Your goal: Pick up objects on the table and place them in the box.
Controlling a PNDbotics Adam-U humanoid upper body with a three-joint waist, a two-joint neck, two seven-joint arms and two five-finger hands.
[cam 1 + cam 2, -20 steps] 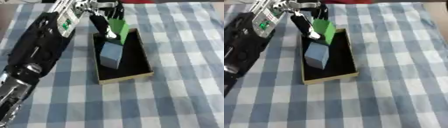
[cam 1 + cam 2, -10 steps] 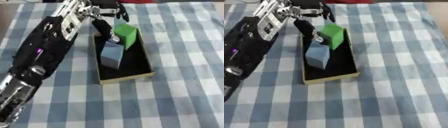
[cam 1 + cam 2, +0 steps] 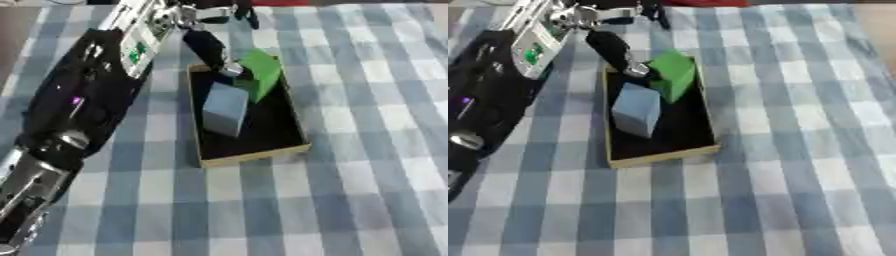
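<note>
Two blocks (image 3: 226, 107) (image 3: 261, 73), one box (image 3: 254, 155).

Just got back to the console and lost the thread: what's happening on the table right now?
The robot's left hand reaches over the far end of the box, its fingers straight and pointing sideways beside the green block. That block leans tilted against the box's far right corner, partly over the rim. The blue-grey block already stands inside the box. The checked tablecloth shows nothing else to pick up. The right hand is not in view.
</note>
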